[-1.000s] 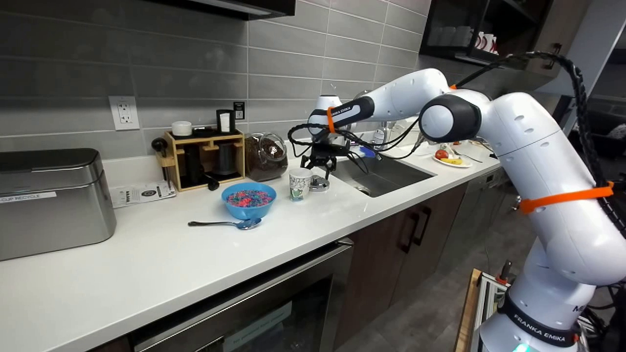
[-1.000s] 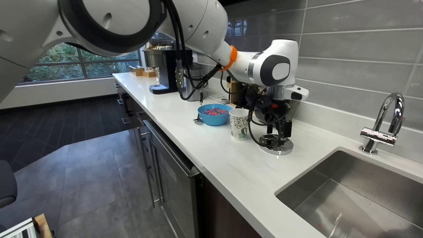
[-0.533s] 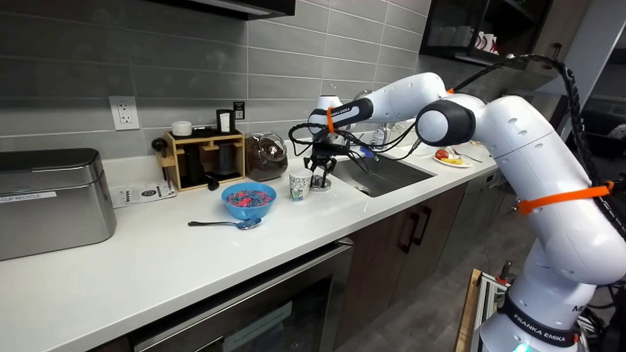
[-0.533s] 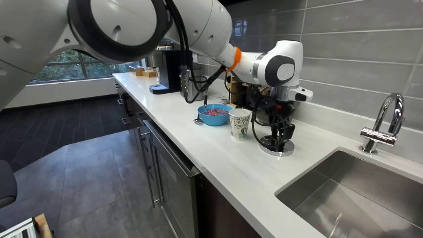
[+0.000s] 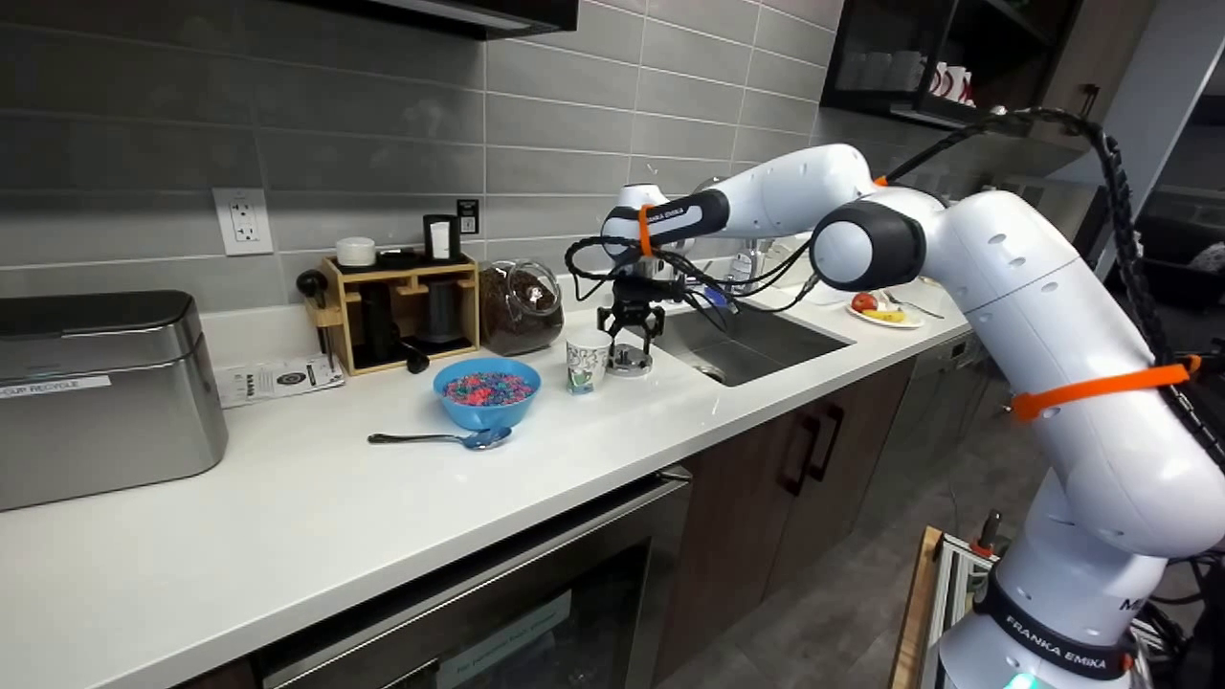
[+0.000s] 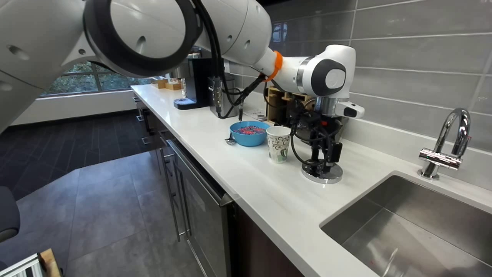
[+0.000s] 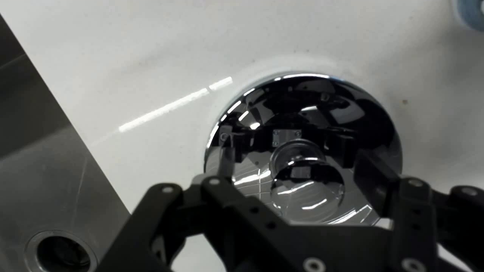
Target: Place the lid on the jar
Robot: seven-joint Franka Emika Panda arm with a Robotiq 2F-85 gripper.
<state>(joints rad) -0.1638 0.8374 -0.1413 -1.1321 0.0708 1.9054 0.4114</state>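
The lid is a round chrome disc with a ball knob. It lies flat on the counter in both exterior views (image 5: 632, 366) (image 6: 323, 179) and fills the middle of the wrist view (image 7: 302, 94). My gripper (image 5: 630, 346) points down over the lid, also in an exterior view (image 6: 322, 163). In the wrist view my gripper (image 7: 293, 158) is open, with one finger on each side of the knob (image 7: 306, 189) and gaps between. The glass jar (image 5: 517, 311), filled with dark brown contents, stands against the wall with its round mouth tilted and uncovered. In an exterior view the arm partly hides it.
A patterned paper cup (image 5: 586, 362) stands close beside the lid. A blue bowl (image 5: 486, 411) with colourful bits and a spoon (image 5: 483, 438) are further along. A wooden rack (image 5: 402, 316) stands beside the jar. The sink (image 6: 407, 223) lies on the lid's other side, with a faucet (image 6: 438, 154).
My gripper has moved slightly sideways, its fingers now on both sides of the knob. The lid has shifted very slightly toward the sink.
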